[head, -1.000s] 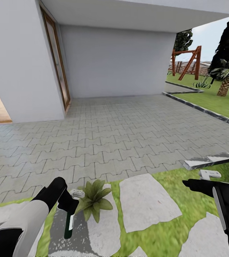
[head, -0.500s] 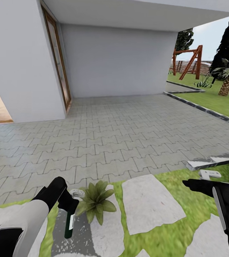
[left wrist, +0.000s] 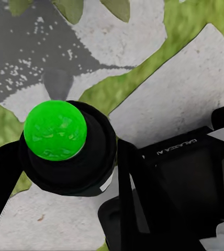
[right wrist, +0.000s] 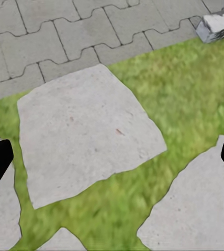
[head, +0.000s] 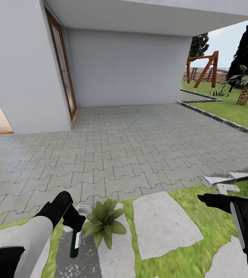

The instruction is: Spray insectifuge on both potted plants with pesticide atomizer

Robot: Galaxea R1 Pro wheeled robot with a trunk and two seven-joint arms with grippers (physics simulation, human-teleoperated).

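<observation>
Spraying step. Left gripper (head: 73, 221) pinches the spray bottle (head: 75, 244), hanging upright just beside the potted plant (head: 103, 222) on a stepping stone (head: 114, 251). Right gripper (right wrist: 112, 157) spread, idle. Next: aim nozzle over leaves.

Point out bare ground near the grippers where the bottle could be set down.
The pale stepping stone between the green leafy potted plant and the right gripper lies bare, grass all round. The grey interlocking paving beyond is open too. It is crowded at the left gripper, where the dark green spray bottle hangs beside the plant.
</observation>
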